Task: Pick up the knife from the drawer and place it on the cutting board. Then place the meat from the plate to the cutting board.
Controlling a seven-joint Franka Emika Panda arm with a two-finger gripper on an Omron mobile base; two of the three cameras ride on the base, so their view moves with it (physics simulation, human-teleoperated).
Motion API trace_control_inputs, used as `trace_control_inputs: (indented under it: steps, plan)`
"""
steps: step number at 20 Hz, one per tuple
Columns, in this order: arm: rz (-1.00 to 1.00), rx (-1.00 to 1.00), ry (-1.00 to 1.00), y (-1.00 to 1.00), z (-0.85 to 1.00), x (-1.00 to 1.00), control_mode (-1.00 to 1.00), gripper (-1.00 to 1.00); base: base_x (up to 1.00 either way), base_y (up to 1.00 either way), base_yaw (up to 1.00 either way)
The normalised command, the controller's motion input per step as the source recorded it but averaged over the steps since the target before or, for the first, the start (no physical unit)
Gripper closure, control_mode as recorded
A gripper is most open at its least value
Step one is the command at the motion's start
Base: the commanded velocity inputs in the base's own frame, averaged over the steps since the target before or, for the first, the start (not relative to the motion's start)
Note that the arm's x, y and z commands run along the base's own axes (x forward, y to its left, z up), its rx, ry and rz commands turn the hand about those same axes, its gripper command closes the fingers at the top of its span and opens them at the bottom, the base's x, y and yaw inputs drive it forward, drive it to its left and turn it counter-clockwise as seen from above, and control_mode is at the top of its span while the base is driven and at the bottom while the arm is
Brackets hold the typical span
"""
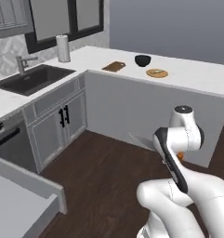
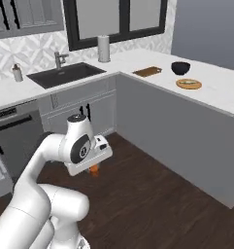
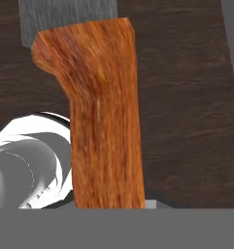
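The gripper (image 2: pixel 93 168) is clamped on the knife (image 3: pixel 105 112) by its orange-brown handle, carried low over the dark wood floor (image 1: pixel 99 181) with the arm folded close. In the left base view the silver blade pokes out at about 9 o'clock from the wrist. The knife-carrying step is in hand. The cutting board (image 1: pixel 114 66) lies on the far counter (image 1: pixel 187 74) at 12 o'clock, with a black bowl (image 1: pixel 142 60) and the orange plate (image 1: pixel 157 73) with the meat (image 1: pixel 156 72) at its 3 o'clock. Next, I judge, the arm must lift and reach to the board.

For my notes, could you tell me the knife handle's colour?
Orange-brown wood grain on the knife, clearest in the hand view.
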Motion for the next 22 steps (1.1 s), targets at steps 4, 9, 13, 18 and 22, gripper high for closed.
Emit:
trace_control_inputs:
  steps: [4,9,13,18,22]
  plan:
    - [0.00,0.00,0.00,0.00,0.00,0.00,1.00,1.00,0.79,-0.36,-0.47]
    - [0.00,0.00,0.00,0.00,0.00,0.00,1.00,1.00,1.00,0.04,0.00]
    - [0.00,0.00,0.00,0.00,0.00,0.00,1.00,1.00,1.00,-0.03,0.00]
    - [0.00,0.00,0.00,0.00,0.00,0.00,1.00,1.00,1.00,-0.10,-0.25]
    - [0.00,0.00,0.00,0.00,0.00,0.00,1.00,1.00,0.92,0.54,-0.09]
